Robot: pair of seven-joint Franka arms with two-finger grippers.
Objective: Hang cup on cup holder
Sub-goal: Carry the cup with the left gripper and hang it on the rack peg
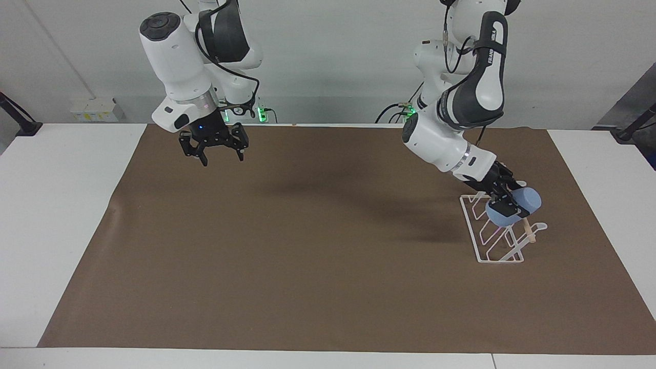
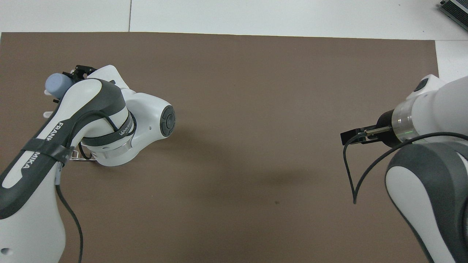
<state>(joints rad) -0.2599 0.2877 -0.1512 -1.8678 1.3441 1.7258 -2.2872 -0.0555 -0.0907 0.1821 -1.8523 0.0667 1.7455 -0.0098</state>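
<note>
A brown mat (image 1: pixel 328 241) is covering most of the white table (image 1: pixel 61 205), and everything is sitting or hanging above it. The left arm (image 1: pixel 461 102) is bending down from its base and leaning out over the cup holder (image 1: pixel 494 241), a white wire rack with slanted looped prongs and a light wooden dowel (image 1: pixel 528 231), which is standing on the mat toward the left arm's end of the table. The right arm (image 1: pixel 179 66) is moving, raised over the mat near the robots' edge, at its own end of the table. The left gripper (image 1: pixel 507 197) is clamping its jaws on the cup (image 1: pixel 514 206), a small light-blue tumbler, and is holding it tilted on its side right at the rack's upper prongs; whether the cup is touching a prong cannot be told. In the overhead view the cup (image 2: pixel 57 83) is peeking out past the left arm's wrist, with most of the rack hidden beneath the arm. The right gripper (image 1: pixel 214 148) is hanging in the air with its jaws apart and nothing between them.
</note>
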